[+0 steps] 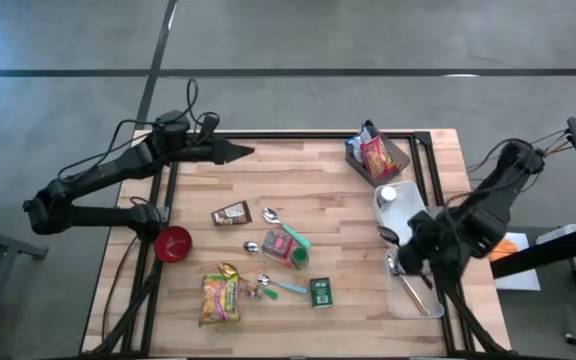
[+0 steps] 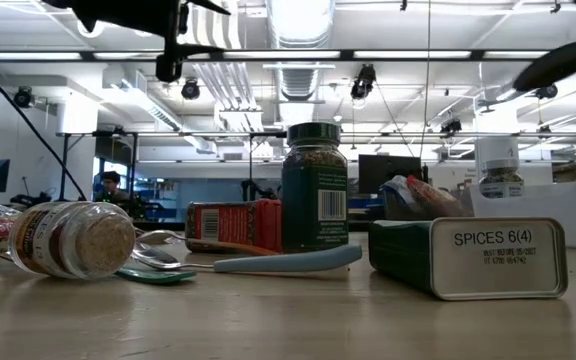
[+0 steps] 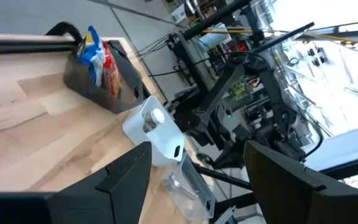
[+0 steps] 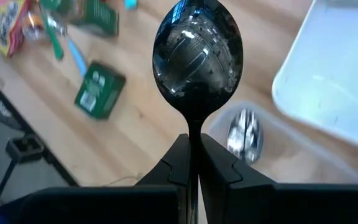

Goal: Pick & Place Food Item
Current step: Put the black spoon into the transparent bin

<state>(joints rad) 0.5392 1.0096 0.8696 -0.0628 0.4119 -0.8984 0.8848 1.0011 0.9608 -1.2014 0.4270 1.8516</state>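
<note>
My right gripper (image 4: 193,149) is shut on a shiny metal spoon (image 4: 197,56) over the table's right side, beside a clear tub (image 4: 253,137) that holds another spoon. In the high view this gripper (image 1: 406,255) hangs over that tub (image 1: 413,295). My left gripper (image 3: 207,186) is open and empty, held above the far left of the table (image 1: 236,152) and pointing right. Food lies on the wood: a yellow noodle packet (image 1: 220,297), a brown packet (image 1: 231,213) and a green jar (image 1: 298,257). Snack bags stand in a dark bin (image 1: 373,155). My right gripper pinches the spoon's thin neck (image 4: 193,134) just behind the bowl between its two fingers. The handle runs back along the fingers and shows between them. The bowl sticks out past the fingertips, lifted clear of the table, the fingers slanting downward.
A white container (image 1: 398,205) stands beside the clear tub. A green spice tin (image 1: 320,291), a red box (image 1: 276,243), loose spoons (image 1: 271,215), a toppled small bottle (image 2: 73,238) and a red bowl (image 1: 173,243) crowd the middle and left. The far middle of the wood is bare.
</note>
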